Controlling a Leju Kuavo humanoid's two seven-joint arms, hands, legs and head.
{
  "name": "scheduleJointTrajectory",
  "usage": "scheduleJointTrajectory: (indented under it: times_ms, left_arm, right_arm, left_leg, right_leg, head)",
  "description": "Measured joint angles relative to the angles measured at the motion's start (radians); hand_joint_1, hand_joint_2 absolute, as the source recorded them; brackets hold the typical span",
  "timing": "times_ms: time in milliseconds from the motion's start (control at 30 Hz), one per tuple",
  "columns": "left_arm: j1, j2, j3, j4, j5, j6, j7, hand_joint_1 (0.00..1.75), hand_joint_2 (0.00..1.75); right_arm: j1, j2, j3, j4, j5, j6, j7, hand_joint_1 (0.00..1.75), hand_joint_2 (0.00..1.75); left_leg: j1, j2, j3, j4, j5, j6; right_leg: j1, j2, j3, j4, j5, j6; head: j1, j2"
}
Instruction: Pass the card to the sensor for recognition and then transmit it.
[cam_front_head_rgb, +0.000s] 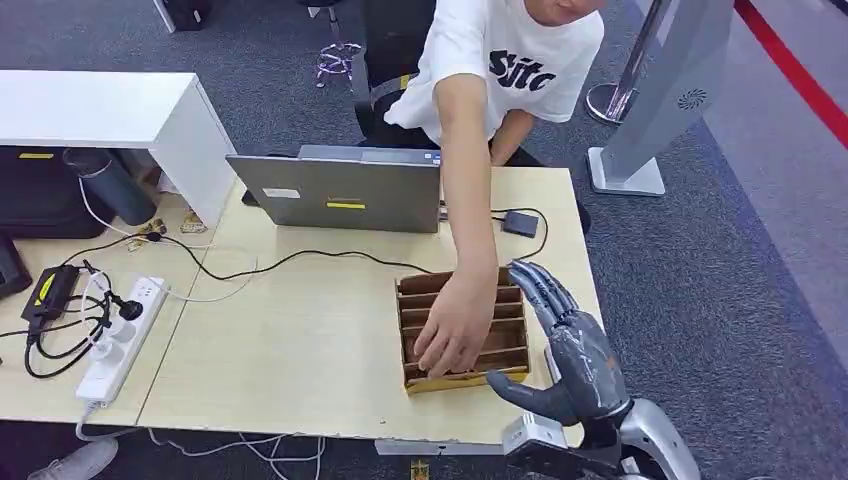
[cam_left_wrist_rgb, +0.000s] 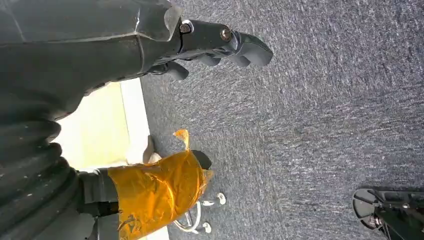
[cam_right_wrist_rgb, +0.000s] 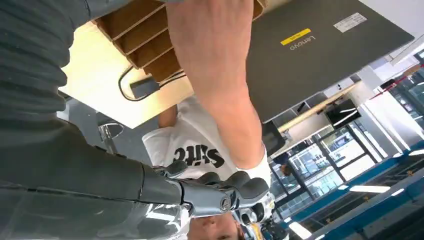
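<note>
A brown slotted card rack lies on the pale wooden table, to the front right. A person's hand reaches into its front slots and covers them; I cannot make out a card. My right hand hovers just right of the rack, fingers spread and holding nothing. The small dark sensor on its black cable lies behind the rack. The right wrist view shows the rack, the sensor and the person's forearm beyond my right hand's fingers. My left hand hangs over grey carpet, holding nothing.
A grey laptop stands open at the back of the table, with the seated person behind it. A white power strip and tangled cables lie at the left. A white cabinet stands at the back left.
</note>
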Motion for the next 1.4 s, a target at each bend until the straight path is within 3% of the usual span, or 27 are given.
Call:
scheduleJointTrajectory:
  times_ms: [567,767,1000,1133,1400]
  left_arm:
    - [0.0,0.0,0.015,-0.001,-0.006,0.0,0.002,0.0,1.75]
    - [0.0,0.0,0.026,-0.003,-0.016,0.001,0.01,0.0,1.75]
    - [0.0,-0.003,0.063,-0.019,-0.021,0.008,0.027,0.0,1.75]
    - [0.0,-0.005,0.084,-0.026,-0.03,0.008,0.035,0.0,1.75]
    - [-0.002,-0.005,0.107,-0.031,-0.048,0.008,0.035,0.0,1.75]
  right_arm:
    - [0.0,0.001,0.0,-0.001,0.012,0.001,0.011,0.0,1.75]
    - [0.01,0.0,-0.008,-0.005,0.075,0.018,0.069,0.0,1.75]
    - [0.04,-0.042,-0.011,0.015,0.212,0.147,0.28,0.0,1.75]
    - [0.043,-0.07,-0.01,0.039,0.201,0.182,0.31,0.0,1.75]
    - [0.027,-0.103,0.014,0.074,0.166,0.219,0.293,0.0,1.75]
  left_leg:
    - [0.0,0.0,0.0,0.0,0.0,0.0]
    - [0.0,0.0,0.0,0.0,0.0,0.0]
    - [0.0,0.0,0.0,0.0,0.0,0.0]
    - [0.0,0.0,0.0,0.0,0.0,0.0]
    - [0.0,0.0,0.0,0.0,0.0,0.0]
  right_leg:
    - [0.0,0.0,0.0,0.0,0.0,0.0]
    - [0.0,0.0,0.0,0.0,0.0,0.0]
    - [0.0,0.0,0.0,0.0,0.0,0.0]
    - [0.0,0.0,0.0,0.0,0.0,0.0]
    - [0.0,0.0,0.0,0.0,0.0,0.0]
  head:
    - [0.0,0.0]
    - [0.0,0.0]
    - [0.0,0.0]
    - [0.0,0.0]
    - [0.0,0.0]
